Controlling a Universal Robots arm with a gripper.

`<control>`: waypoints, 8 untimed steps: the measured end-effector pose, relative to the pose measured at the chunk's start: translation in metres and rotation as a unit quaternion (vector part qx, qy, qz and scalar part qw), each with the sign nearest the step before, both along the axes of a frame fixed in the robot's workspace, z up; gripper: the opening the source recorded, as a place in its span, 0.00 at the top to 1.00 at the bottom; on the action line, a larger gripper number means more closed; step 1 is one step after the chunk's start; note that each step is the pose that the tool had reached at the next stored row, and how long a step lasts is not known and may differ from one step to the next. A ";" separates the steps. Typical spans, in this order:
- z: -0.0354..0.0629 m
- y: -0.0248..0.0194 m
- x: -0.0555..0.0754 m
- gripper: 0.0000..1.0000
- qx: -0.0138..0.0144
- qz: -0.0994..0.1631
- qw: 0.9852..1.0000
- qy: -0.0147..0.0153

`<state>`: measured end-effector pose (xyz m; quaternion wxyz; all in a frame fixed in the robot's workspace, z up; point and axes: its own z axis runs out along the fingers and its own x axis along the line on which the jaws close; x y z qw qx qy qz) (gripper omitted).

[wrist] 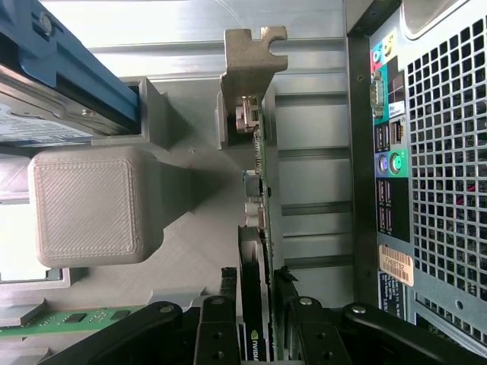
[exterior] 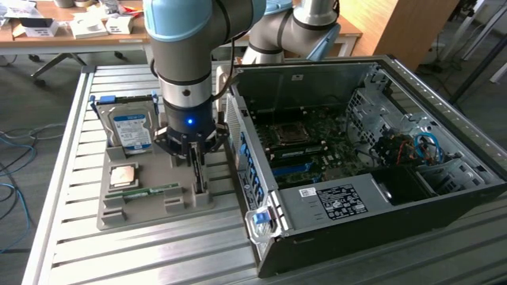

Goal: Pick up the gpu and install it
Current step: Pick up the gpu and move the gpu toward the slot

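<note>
Two black fingers (wrist: 217,327) of the gripper (wrist: 257,304) stand closest in the wrist view. Their jaws are drawn in against the two faces of the gpu (wrist: 259,220), one finger on each side, so they grip it. The single card stands on edge in its slot in the gray holder (wrist: 190,228). Its one silvery bracket (wrist: 253,65) is at the end far from the fingers.

Beside the card in the same holder are one green memory stick (wrist: 68,319) and one hard drive (wrist: 46,114) in a blue frame.

In the exterior view, the slatted metal table (exterior: 119,255) comes first. On it lie the one holder (exterior: 151,208) and, to the exterior view's right, one open computer case (exterior: 317,249) on its side. The holder carries four parts: the memory stick (exterior: 142,192), one processor chip (exterior: 123,175), the gpu (exterior: 198,175) and, farthest back, the hard drive (exterior: 130,127). The one arm comes straight down over the gpu's slot, with its gripper (exterior: 194,151) low on the card.
</note>
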<state>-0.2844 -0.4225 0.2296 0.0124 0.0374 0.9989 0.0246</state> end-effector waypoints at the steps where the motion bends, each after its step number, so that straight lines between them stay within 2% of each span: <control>1: 0.0000 0.0000 0.000 0.67 0.000 0.000 1.000 0.000; 8: 0.0000 0.0000 0.000 0.67 0.000 0.000 1.000 0.000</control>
